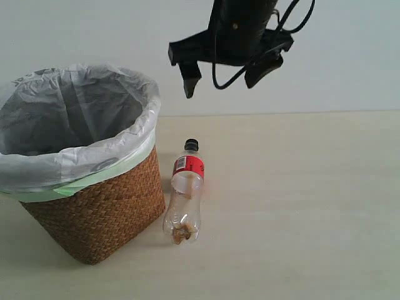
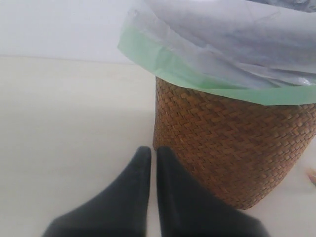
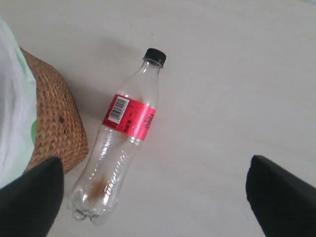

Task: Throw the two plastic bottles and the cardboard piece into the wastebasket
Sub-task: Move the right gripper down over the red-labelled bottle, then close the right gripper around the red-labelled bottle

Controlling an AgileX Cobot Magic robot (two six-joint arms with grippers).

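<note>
Right gripper [image 1: 222, 81]: hangs above the table [image 1: 300, 206], jaws spread wide, nothing between them. Left gripper [image 2: 150, 197]: low beside the wastebasket [image 2: 232, 143], fingers pressed together, nothing held.

Red-label bottle [image 1: 183, 200]: lies on its side on the table just beside the wastebasket's wicker wall, roughly under the right gripper, black cap pointing away from the exterior camera. I cannot tell whether it touches the wall.

Handling (judgement): nearly empty apart from brown residue at the base, so light. The thin clear wall will likely give under a squeeze, and the round body is smooth and may roll. Best hold is across the body at the label band, jaws either side of its long axis.

Count in view:
- bottles: 1 (green-cap one not seen)
- cardboard piece: 0
- wastebasket: 1, white liner with green edge (only liner shows inside)
- grippers: 2
</note>
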